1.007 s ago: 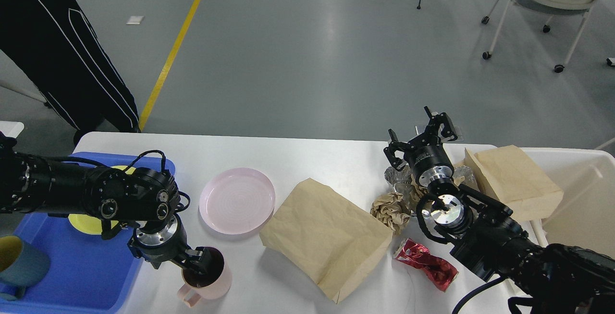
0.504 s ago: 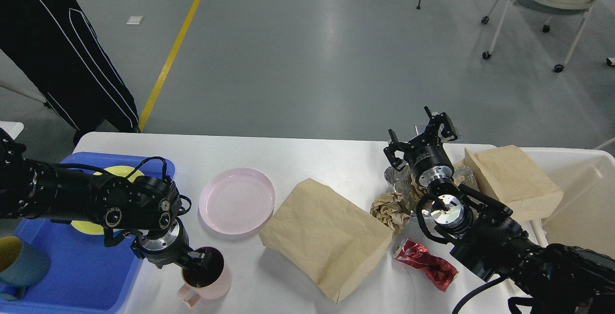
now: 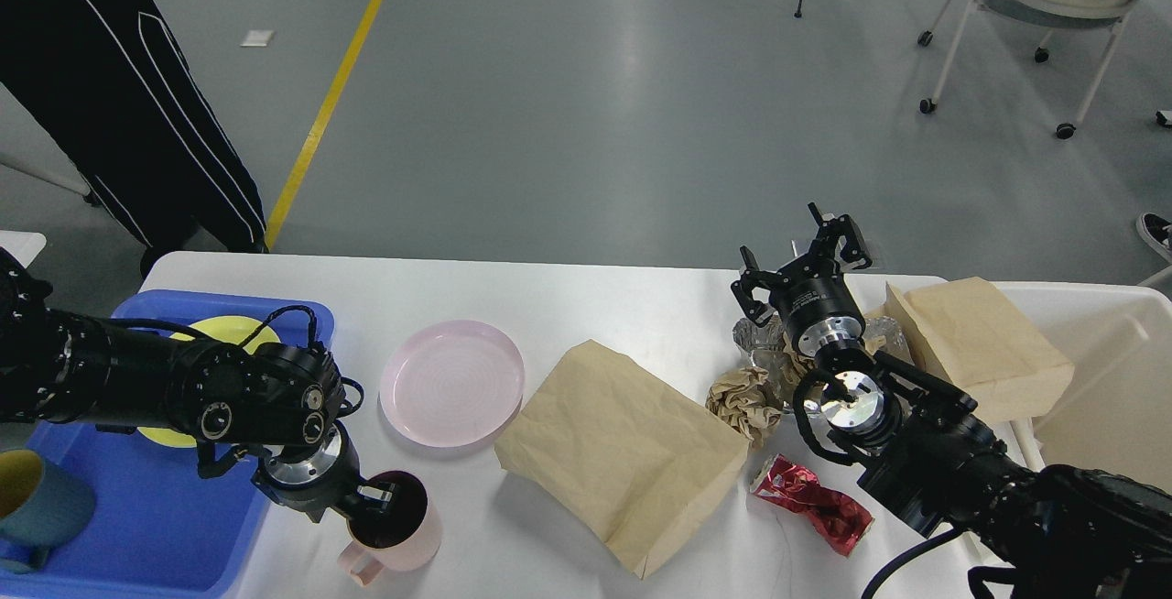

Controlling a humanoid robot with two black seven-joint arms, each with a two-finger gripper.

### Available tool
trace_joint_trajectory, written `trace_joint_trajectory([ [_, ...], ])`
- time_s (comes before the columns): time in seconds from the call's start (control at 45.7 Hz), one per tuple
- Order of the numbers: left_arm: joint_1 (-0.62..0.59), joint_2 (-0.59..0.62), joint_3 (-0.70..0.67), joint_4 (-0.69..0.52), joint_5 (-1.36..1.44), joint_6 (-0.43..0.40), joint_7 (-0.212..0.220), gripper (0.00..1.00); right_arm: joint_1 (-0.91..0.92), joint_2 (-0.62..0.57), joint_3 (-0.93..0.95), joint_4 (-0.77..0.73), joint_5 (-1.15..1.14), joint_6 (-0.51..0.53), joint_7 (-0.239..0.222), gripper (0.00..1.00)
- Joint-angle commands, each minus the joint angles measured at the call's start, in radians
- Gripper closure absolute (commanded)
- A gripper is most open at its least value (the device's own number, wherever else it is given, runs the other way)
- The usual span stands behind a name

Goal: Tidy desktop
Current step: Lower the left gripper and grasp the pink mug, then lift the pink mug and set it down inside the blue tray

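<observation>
desktop (image 3: 586, 306): white, fills lower frame, 6 o'clock
left gripper (image 3: 383, 500): clamped on pink mug (image 3: 394, 539) rim, one finger inside, 7 o'clock
right gripper (image 3: 798, 260): fingers spread, grasping nothing, above crumpled paper (image 3: 746, 402), 3 o'clock
pink plate (image 3: 451, 382): 12 o'clock of mug
blue tray (image 3: 137, 526): far left

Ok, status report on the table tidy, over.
Left gripper fingers at pink mug rim, grip unclear. Right gripper open, empty. Desktop cluttered: pink plate, paper bag, red wrapper.

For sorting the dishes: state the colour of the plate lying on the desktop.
Pale pink plate, clearest in the head view.
</observation>
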Motion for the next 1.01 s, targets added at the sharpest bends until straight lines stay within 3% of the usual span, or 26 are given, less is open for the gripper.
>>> trace_joint_trajectory([
  [0.0, 0.0, 0.0, 0.003, -0.004, 0.0, -0.003, 0.002, 0.82, 0.0, 0.0, 0.0, 0.0, 0.0, 0.0, 0.0, 0.0],
  [0.11, 0.0, 0.002, 0.003, -0.006, 0.0, -0.003, 0.002, 1.0, 0.0, 0.0, 0.0, 0.0, 0.0, 0.0, 0.0, 0.0],
  [0.482, -0.012, 0.009, 0.003, -0.007, -0.002, -0.008, 0.0, 1.0, 0.0, 0.0, 0.0, 0.0, 0.0, 0.0, 0.0, 0.0],
  [0.613, -0.04, 0.017, -0.006, -0.02, -0.012, -0.045, 0.0, 1.0, 0.0, 0.0, 0.0, 0.0, 0.0, 0.0, 0.0, 0.0],
  [0.832, -0.225, 0.161, -0.04, -0.069, -0.015, -0.238, 0.0, 1.0, 0.0, 0.0, 0.0, 0.0, -0.002, 0.0, 0.0, 0.0],
  [0.942, -0.359, 0.288, -0.057, -0.066, -0.015, -0.394, 0.0, 1.0, 0.0, 0.0, 0.0, 0.0, 0.0, 0.0, -0.001, 0.0],
  [0.986, -0.449, 0.379, -0.055, -0.061, -0.015, -0.493, 0.002, 1.0, 0.0, 0.0, 0.0, 0.0, 0.0, 0.0, 0.0, 0.0],
])
